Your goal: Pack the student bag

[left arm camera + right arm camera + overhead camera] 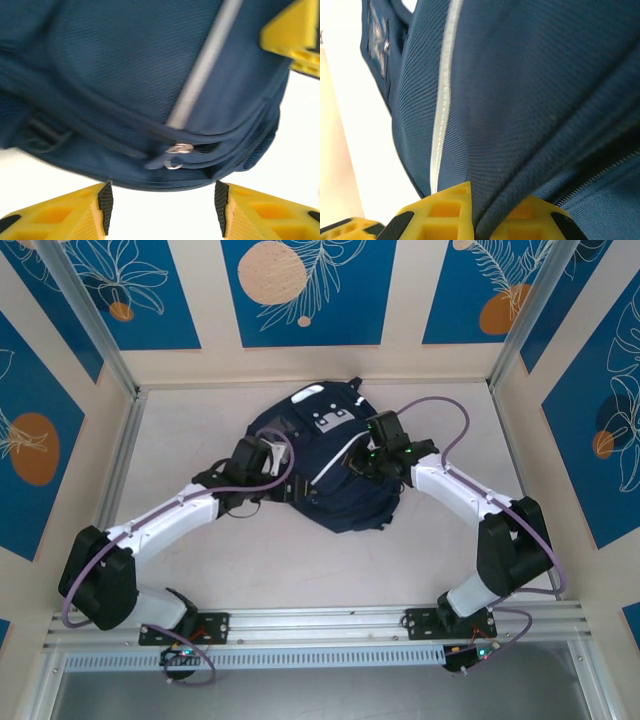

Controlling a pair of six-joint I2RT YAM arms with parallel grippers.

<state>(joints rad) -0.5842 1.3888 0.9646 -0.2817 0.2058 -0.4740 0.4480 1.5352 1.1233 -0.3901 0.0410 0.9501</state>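
Note:
The student bag [350,505], dark navy with a white-grey patch [330,420], lies in the middle of the table. My left gripper [290,485] is at its left side. In the left wrist view that gripper [162,205] stands open, and the bag's [125,65] seam and metal zipper pulls [177,150] lie just beyond the fingertips, nothing between them. My right gripper [355,465] rests on top of the bag. In the right wrist view it [482,215] is shut on a fold of the bag's fabric [520,75], beside a white stripe [442,100].
The pale table [200,420] is walled on the left, back and right by cream panels with blue prints. A metal rail [320,625] carrying both arm bases runs along the near edge. A yellow finger piece [295,35] shows at the left wrist view's upper right.

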